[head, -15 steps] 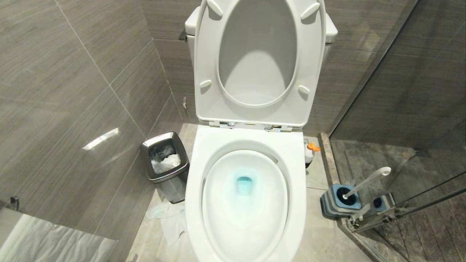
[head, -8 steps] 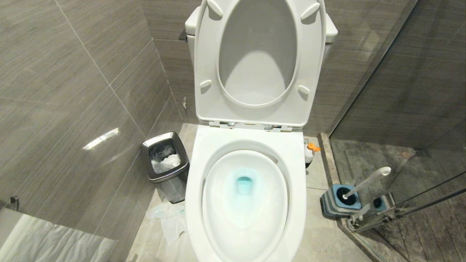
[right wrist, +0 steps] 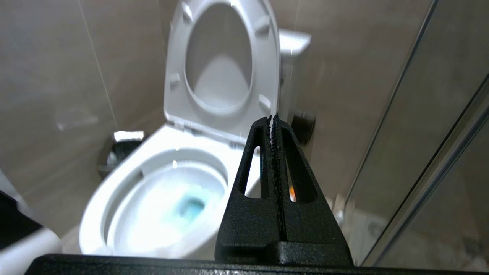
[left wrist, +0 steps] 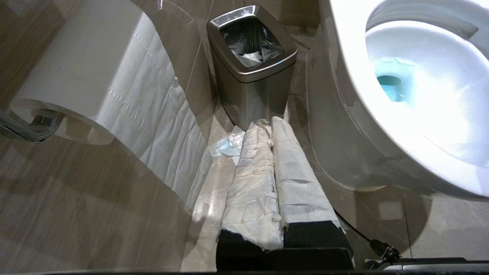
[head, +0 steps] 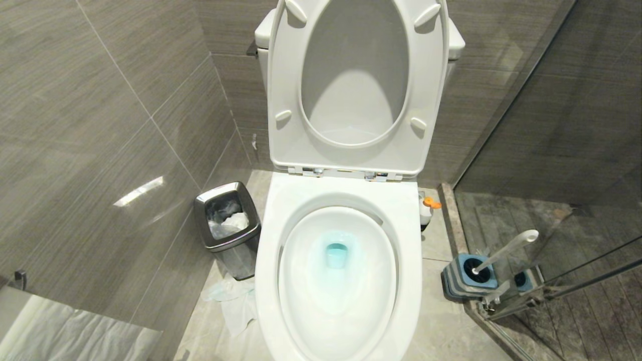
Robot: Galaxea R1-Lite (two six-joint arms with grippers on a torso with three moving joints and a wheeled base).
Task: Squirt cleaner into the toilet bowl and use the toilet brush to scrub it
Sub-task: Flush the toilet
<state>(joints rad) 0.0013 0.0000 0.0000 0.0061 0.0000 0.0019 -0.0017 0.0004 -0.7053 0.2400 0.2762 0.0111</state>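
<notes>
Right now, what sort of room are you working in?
A small tiled bathroom stall, by the look of it: a glossy white ceramic toilet bowl with its lid raised, a square steel bin beside it, and a white paper roll on the wall.

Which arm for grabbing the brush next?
Right. The toilet brush stands in its holder on the robot's right of the toilet bowl. The left tool, shut, sits by the steel bin on the opposite side.
</notes>
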